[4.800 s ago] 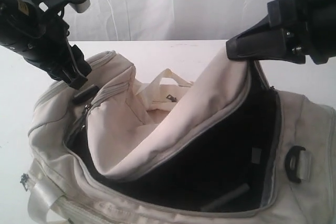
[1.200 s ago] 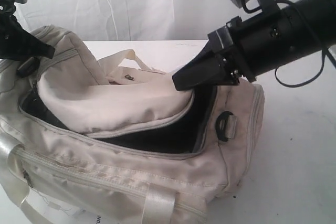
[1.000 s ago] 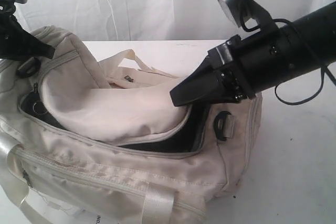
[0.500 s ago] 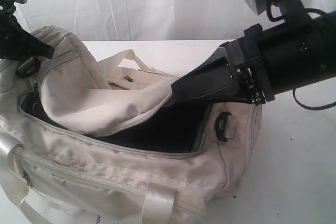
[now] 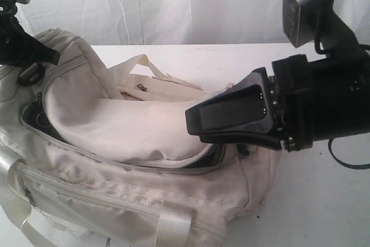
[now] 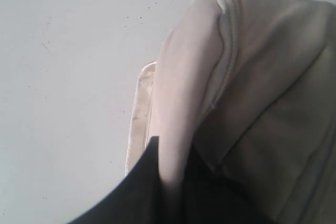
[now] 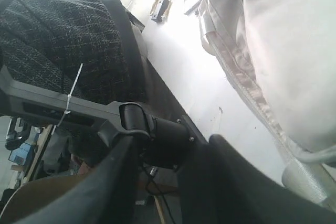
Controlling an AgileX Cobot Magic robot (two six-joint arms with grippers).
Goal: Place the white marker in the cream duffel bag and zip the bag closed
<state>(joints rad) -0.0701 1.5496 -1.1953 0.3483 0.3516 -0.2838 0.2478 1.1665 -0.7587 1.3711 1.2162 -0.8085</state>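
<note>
Cream duffel bag [image 5: 144, 201], lower left, is lying with its flap [image 5: 133, 128] freshly dropped over the mouth as I'm holding the right jaws open, left jaws gripping its end; white marker out of sight, so zipping is probably coming next.

cream duffel bag [image 5: 115, 195], white table [image 5: 324, 201]

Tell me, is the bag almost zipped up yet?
Not yet. Done: the flap covers most of the opening of the cream duffel bag. The white marker is out of sight, so I cannot tell if it is inside. In hand: the left end effector pinches the bag's end, and the right end effector hangs open by the flap's edge. To do: a dark gap shows there, so zip it shut.
</note>
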